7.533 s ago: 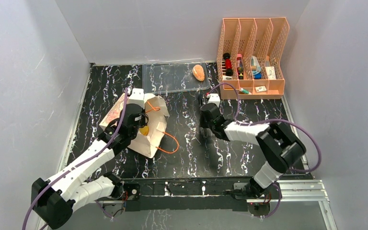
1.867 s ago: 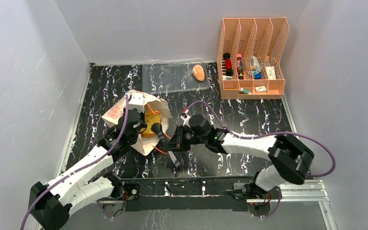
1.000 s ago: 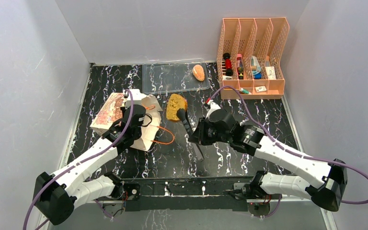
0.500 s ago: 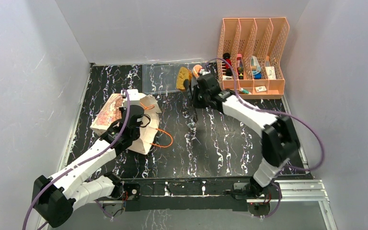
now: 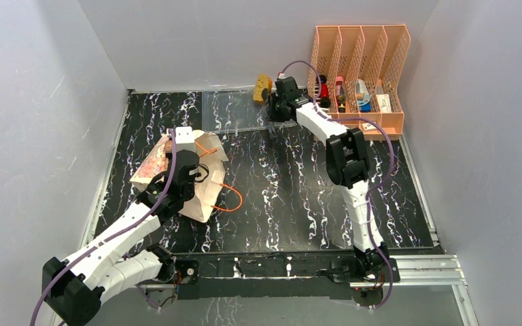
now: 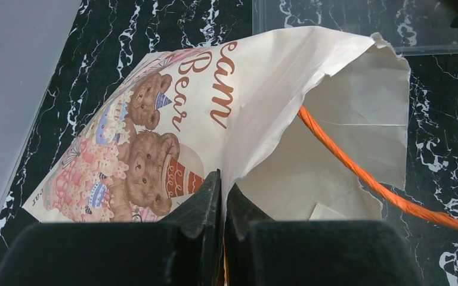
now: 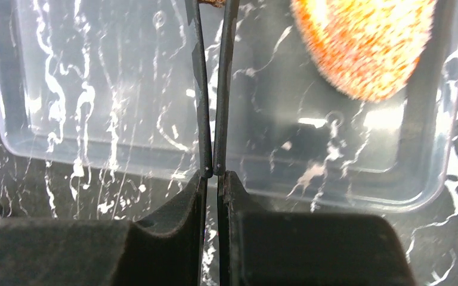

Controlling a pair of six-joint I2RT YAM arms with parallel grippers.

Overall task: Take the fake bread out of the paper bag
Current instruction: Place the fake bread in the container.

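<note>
- Left hand (image 6: 222,179), at 9 o'clock on the table (image 5: 279,197), is closed tight on the rim of the paper bag (image 6: 214,101), which lies on its side.
- Right hand (image 7: 213,9), at 12 o'clock, is pinched on thin black tongs gripping a brown bread slice (image 5: 264,87), held in the air above the clear tray (image 5: 231,112).
- An oval bun (image 7: 364,42) lies in this tray.

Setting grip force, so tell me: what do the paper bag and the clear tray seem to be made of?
Paper bag: thin matte paper, going by its creases and folds. Tray: probably glossy clear plastic; the table shows through it and highlights glint.
</note>
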